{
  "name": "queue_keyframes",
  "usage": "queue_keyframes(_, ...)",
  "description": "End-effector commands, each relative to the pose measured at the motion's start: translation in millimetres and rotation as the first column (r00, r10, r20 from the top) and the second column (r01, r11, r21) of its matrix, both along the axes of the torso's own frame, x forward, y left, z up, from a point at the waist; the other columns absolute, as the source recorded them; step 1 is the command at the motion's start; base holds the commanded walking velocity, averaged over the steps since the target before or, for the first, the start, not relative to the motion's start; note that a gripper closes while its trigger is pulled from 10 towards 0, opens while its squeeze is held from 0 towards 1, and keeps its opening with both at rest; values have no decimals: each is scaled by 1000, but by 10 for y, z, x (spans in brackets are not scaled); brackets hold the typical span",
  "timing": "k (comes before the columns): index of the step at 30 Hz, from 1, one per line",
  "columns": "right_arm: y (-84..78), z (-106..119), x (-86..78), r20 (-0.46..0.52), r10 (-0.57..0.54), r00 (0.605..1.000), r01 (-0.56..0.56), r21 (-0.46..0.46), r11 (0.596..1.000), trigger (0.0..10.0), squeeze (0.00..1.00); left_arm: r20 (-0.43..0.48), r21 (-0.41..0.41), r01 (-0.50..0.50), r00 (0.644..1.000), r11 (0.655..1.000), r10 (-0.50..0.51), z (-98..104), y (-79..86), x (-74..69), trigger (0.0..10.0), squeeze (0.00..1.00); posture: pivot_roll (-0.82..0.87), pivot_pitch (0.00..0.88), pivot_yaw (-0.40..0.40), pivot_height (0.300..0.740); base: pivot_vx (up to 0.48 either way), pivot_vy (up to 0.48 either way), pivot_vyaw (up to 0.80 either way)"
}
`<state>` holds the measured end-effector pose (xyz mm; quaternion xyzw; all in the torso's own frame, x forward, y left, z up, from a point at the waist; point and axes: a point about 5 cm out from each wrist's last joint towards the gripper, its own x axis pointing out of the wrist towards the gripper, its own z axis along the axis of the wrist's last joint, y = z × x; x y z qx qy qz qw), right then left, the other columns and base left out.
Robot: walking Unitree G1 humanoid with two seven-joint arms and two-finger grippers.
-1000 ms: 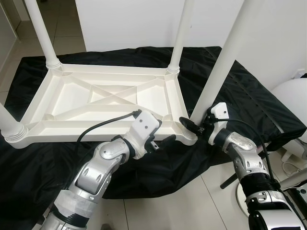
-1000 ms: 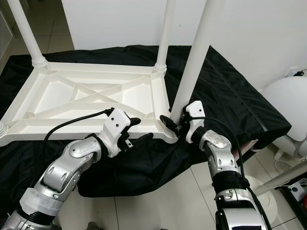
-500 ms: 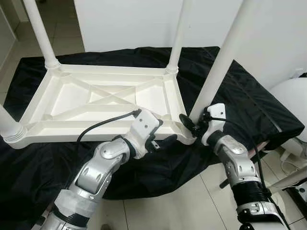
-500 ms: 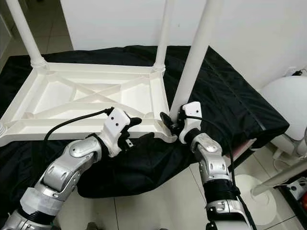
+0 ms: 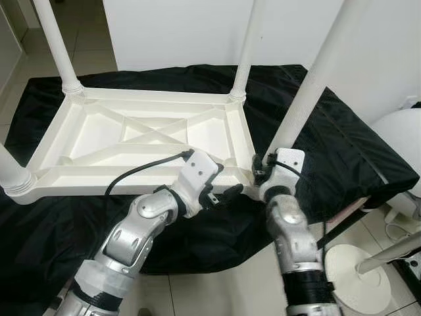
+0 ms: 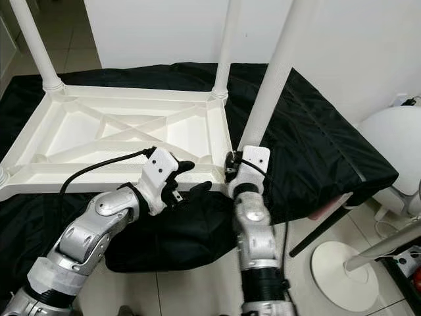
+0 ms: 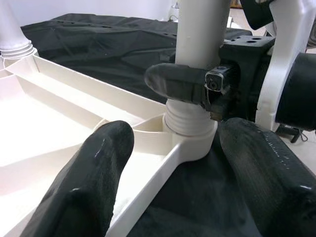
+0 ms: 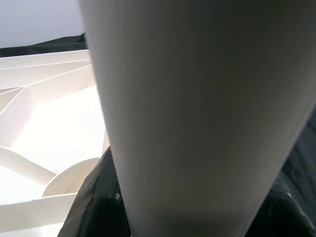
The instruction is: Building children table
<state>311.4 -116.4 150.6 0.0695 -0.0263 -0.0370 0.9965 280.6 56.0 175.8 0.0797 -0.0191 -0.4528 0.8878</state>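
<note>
While the right gripper jaws pinch the smooth leg, the left gripper jaws spread astride the ribbed tabletop rim.

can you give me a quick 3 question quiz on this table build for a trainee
1. True or false: the tabletop lies underside up on the black cloth.
2. Which gripper is closed around the near right leg? A. left B. right C. neither
3. Fill in: the left gripper straddles the tabletop's near right ____.

Key
1. True; its cross ribs face up.
2. B; the right gripper clasps the leg just above its socket, one finger wrapped across it.
3. Corner; its fingers are apart, one over the inside, one outside the rim.
</note>
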Motion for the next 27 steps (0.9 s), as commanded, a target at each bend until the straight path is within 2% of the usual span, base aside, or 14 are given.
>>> queue_keyframes(1,68,-65,-49,-29,40,999,-38,74,997,10000,0,-10,-2,51,999,999,-51,-1,-36,-4,10000,0,-29,35,-40,740,0,0,0)
queue_keyframes(6,85,-25,-64,-11,57,998,-56,65,996,10000,0,-8,0,60,998,998,-60,-2,-51,-3,10000,0,-34,30,-40,740,0,0,0)
queue_keyframes(7,93,-17,-73,-10,57,998,-57,64,996,10000,1000,-7,-1,61,998,998,-61,-2,-54,0,10000,0,-34,30,-40,740,0,0,0)
queue_keyframes(15,-7,68,-106,30,101,994,-103,64,993,10000,1000,-7,-8,60,998,998,-61,0,-65,-4,10000,0,-33,23,-44,740,0,0,0)
queue_keyframes(16,-88,59,-113,28,115,993,-116,55,992,10000,1000,-6,-8,59,998,998,-59,4,-60,-5,10000,0,-30,23,-46,740,0,0,0)
queue_keyframes(19,-88,59,-113,28,115,993,-116,55,992,10000,1000,-6,-8,59,998,998,-59,4,-60,-5,10000,0,-30,23,-46,740,0,0,0)
queue_keyframes(20,-187,52,-117,27,131,991,-133,49,990,10000,1000,-5,-8,57,998,998,-57,6,-51,-5,10000,0,-29,23,-48,740,0,0,0)
queue_keyframes(21,-187,52,-117,27,131,991,-133,49,990,10000,1000,-5,-8,57,998,998,-57,6,-51,-5,10000,0,-29,23,-48,740,0,0,0)
queue_keyframes(22,-342,55,-111,26,178,984,-178,9,984,10000,1000,-4,-8,51,999,999,-51,10,-37,1,10000,0,-29,25,-48,740,0,0,0)
queue_keyframes(23,-480,73,-99,26,213,977,-212,-43,976,10000,0,-4,-9,46,999,999,-46,12,-27,7,10000,0,-32,28,-44,740,0,0,0)
queue_keyframes(24,-480,73,-99,26,213,977,-212,-43,976,10000,0,-4,-9,46,999,999,-46,12,-27,7,10000,0,-32,28,-44,740,0,0,0)
queue_keyframes(25,-569,87,-82,20,256,966,-253,-82,964,10000,0,-3,-9,42,999,999,-42,15,-22,12,10000,0,-33,29,-45,740,0,0,0)
queue_keyframes(27,-617,96,-72,15,282,959,-279,-105,955,10000,0,-2,-10,40,999,999,-40,18,-20,16,10000,0,-33,29,-45,740,0,0,0)
